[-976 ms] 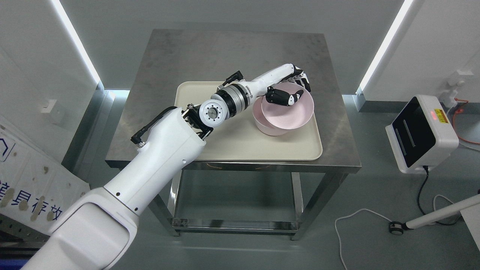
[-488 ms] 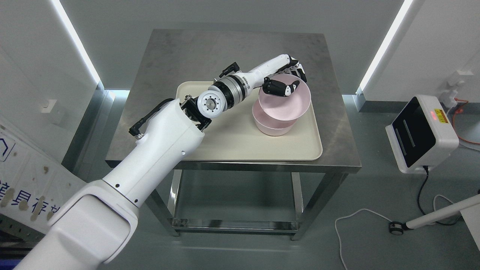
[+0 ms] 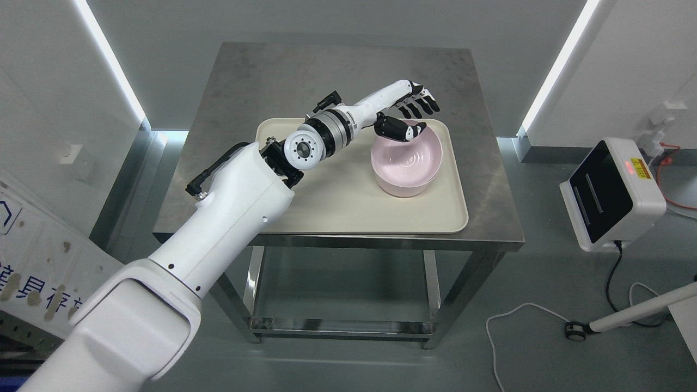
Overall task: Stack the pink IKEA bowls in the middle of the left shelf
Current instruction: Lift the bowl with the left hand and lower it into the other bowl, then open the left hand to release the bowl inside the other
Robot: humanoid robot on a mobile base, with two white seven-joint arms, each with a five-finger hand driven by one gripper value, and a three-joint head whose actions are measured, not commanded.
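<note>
Left hand (image 3: 409, 115), fingers spread and holding nothing, hovers at the far rim of the nested pink bowls (image 3: 406, 159) on the tray (image 3: 348, 209), frame centre (likely light, rigid, slippery; grip the rim).

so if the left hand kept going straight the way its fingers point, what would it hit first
The left hand points toward the table's far right. Its line passes over the tray rim and bare steel table, so the way looks free; the pink bowls sit below and nearer. Depth is unclear.
</note>
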